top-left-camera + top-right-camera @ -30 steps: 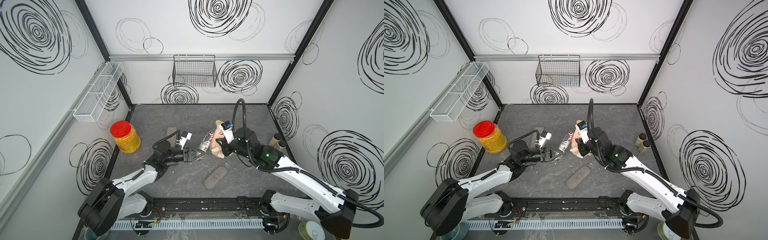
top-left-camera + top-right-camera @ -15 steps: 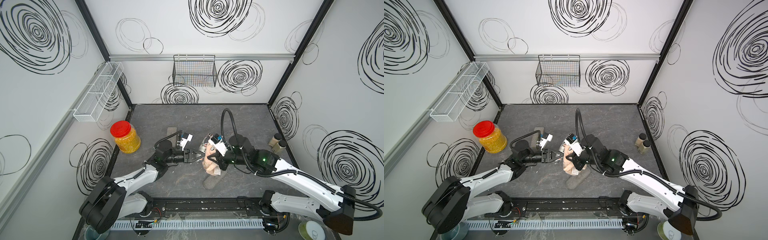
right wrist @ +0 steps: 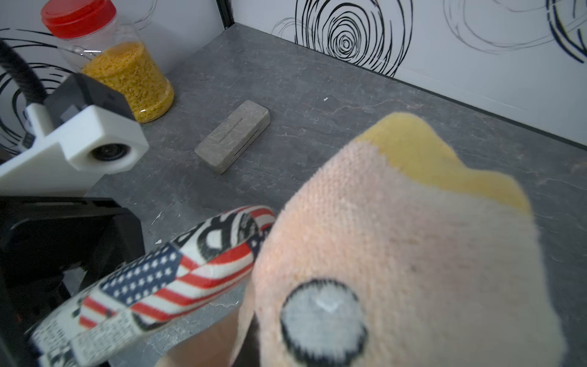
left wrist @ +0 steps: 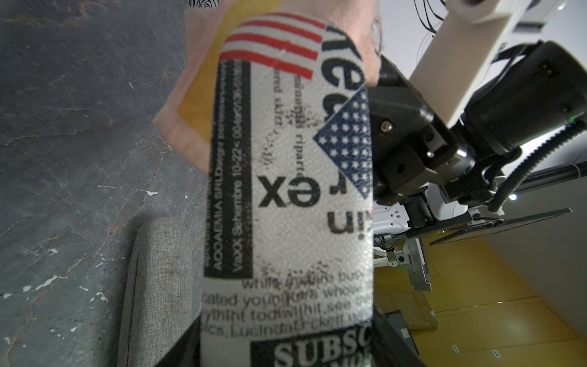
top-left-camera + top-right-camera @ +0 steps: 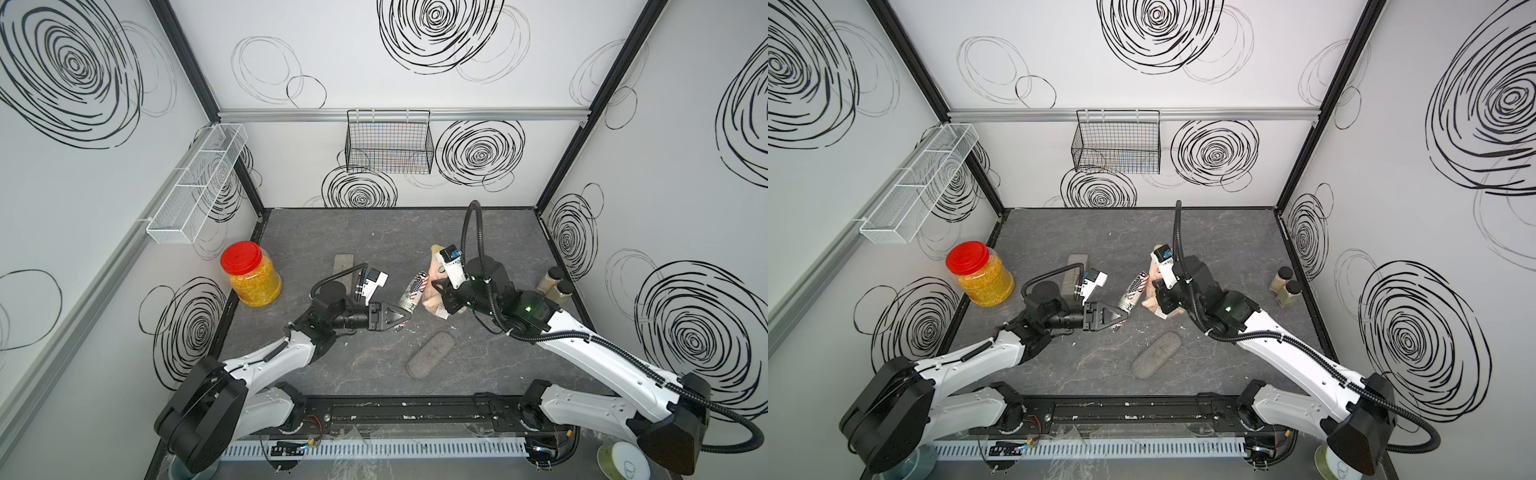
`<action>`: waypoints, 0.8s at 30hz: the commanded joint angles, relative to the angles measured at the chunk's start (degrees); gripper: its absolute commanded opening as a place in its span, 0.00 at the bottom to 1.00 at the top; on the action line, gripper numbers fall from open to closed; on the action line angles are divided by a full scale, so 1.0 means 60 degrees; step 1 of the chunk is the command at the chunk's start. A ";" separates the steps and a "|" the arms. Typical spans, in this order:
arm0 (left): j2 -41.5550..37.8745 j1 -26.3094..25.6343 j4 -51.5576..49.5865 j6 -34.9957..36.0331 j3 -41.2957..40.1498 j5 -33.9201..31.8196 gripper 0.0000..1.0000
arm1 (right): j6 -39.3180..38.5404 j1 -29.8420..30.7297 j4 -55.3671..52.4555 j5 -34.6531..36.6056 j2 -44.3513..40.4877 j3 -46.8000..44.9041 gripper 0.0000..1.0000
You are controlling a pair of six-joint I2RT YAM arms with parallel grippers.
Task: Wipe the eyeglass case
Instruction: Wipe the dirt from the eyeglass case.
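Two things are held.
Case [image 5: 413, 291] clamped by left gripper [image 5: 404, 318], cloth [image 5: 431, 297] at 3 o'clock by right gripper [image 5: 445, 300]; wiping looks unfinished.

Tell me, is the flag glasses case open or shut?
Shut. The eyeglass case shows its halves meeting along the seam with no gap, while the left gripper holds it.

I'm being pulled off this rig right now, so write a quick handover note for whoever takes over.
Left pincer: shut on the flag-print eyeglass case, held up off the table.
Right pincer: shut on the pink-and-yellow cloth, which sits by the case's far end; contact unclear.
Done: case and cloth both picked up.
Left: wipe along the case, then set both down.
Also: a grey fabric case lies on the table near the front.
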 commanded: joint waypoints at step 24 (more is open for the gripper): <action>-0.0575 -0.1359 -0.1437 0.2977 0.0888 -0.0701 0.61 | 0.4292 -0.4033 0.3994 -0.8690 -0.1243 -0.1803 0.05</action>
